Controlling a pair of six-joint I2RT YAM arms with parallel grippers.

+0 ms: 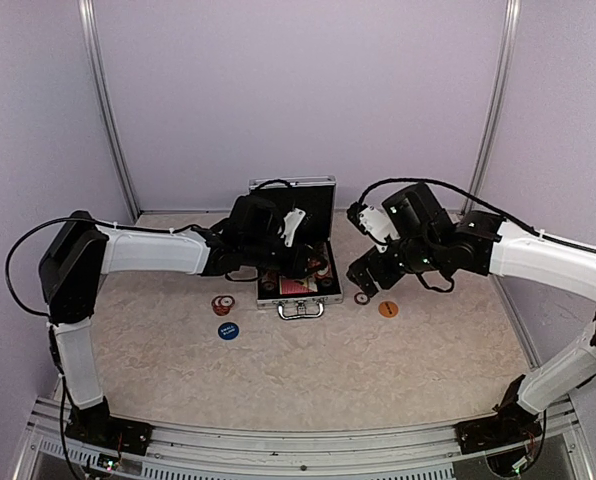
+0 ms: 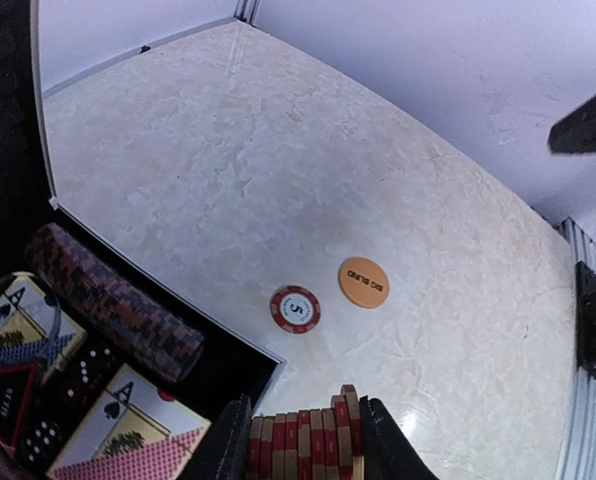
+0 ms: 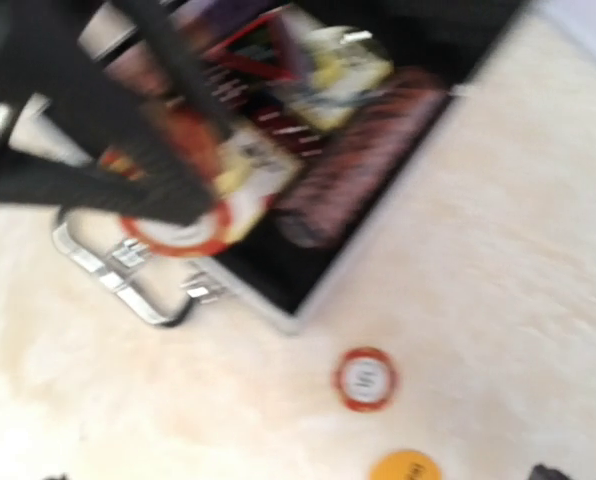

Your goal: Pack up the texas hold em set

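Chips loading: I'm clamping the left gripper (image 2: pixel 303 450) on a chip stack (image 2: pixel 288 438) over the open case (image 1: pixel 328 299) near the worktop's (image 1: pixel 328 370) far edge. The right gripper (image 1: pixel 362 282) is hanging spread apart, probably needing the loose chip (image 3: pixel 365 379) next.

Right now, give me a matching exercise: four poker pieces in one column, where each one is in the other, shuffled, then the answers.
1. blue button
2. orange button
3. chip stack
4. card deck

A. held in the left gripper
B. inside the case
C. on the table, right of the case
D. on the table, left of the case

Pairs: 1-D, 2-C, 3-A, 4-B.
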